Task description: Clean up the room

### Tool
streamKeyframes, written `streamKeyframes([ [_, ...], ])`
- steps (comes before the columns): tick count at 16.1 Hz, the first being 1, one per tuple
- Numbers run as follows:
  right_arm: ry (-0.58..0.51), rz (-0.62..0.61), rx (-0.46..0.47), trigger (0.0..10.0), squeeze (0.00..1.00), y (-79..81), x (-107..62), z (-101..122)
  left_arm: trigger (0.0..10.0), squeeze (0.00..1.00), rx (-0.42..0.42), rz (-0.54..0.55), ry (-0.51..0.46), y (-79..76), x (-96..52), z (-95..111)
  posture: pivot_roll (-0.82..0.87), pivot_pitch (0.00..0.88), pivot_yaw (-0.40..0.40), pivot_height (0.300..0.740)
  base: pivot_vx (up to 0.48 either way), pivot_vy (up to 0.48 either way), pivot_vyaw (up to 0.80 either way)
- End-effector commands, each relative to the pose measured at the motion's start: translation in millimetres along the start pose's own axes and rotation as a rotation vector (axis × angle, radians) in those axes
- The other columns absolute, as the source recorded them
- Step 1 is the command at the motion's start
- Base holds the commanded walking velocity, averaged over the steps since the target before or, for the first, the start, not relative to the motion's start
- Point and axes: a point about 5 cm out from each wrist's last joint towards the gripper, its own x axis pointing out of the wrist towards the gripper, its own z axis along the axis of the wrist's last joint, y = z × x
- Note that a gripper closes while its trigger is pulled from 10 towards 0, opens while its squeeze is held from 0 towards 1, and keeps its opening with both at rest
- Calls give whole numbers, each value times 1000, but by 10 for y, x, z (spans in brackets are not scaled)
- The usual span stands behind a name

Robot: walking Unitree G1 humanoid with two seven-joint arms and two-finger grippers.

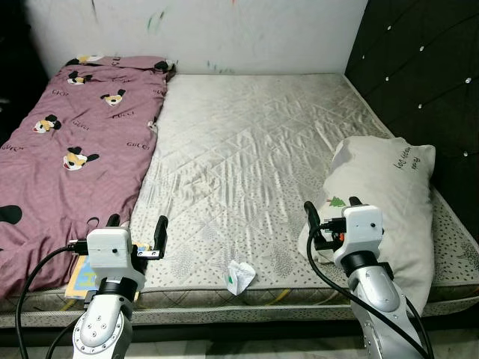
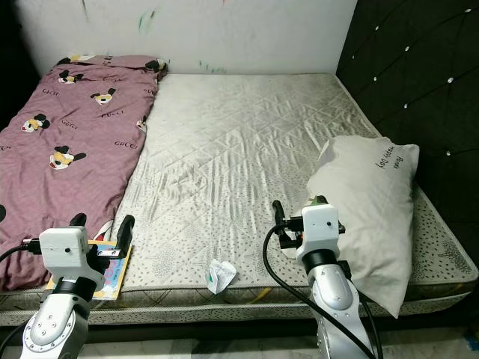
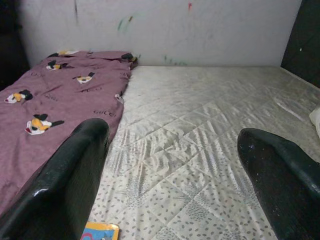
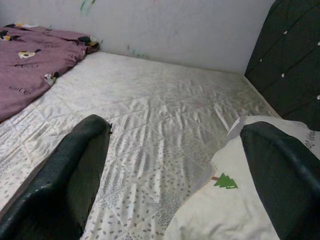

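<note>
Bed, untidy. Crumpled tissue (image 1: 239,277) lies at the mattress (image 1: 247,149) front edge, between both arms; colourful booklet (image 2: 105,278) lies at the maroon Mickey-print blanket (image 1: 67,149) edge; white pillow (image 1: 385,209) sits askew on the right side. Left gripper (image 1: 137,232) wide apart, empty, above the booklet; right gripper (image 1: 333,213) wide apart, empty, at the pillow's edge. Judged: nothing yet collected; tidying barely begun.

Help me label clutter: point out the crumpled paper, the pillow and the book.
crumpled paper (image 1: 239,277), left eye view, its middle.
pillow (image 1: 389,202), left eye view, its middle.
book (image 2: 111,275), right eye view, its cover.
</note>
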Motion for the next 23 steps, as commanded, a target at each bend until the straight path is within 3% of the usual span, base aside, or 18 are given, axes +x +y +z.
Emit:
streamKeyframes([
  [1, -5, 11, -4, 10000, 0, 9, -18, 28, 10000, 0, -4, -11, 0, -11, -8, 24, -5, 76, -13, 720, 0, 0, 0],
  [11, 11, 32, -12, 10000, 0, 23, -19, -2, 10000, 0, 23, 93, 28, 51, 41, 7, -6, 81, -17, 595, 0, 0, 0],
  [19, 27, 95, -41, 10000, 0, 85, 17, -57, 10000, 0, 32, 89, 29, 37, 61, 5, 0, 64, -17, 595, 0, 0, 0],
  [23, 24, 115, -35, 10000, 0, 102, 24, -62, 10000, 0, 33, 87, 29, 36, 60, 3, 0, 64, -17, 595, 0, 0, 467],
])
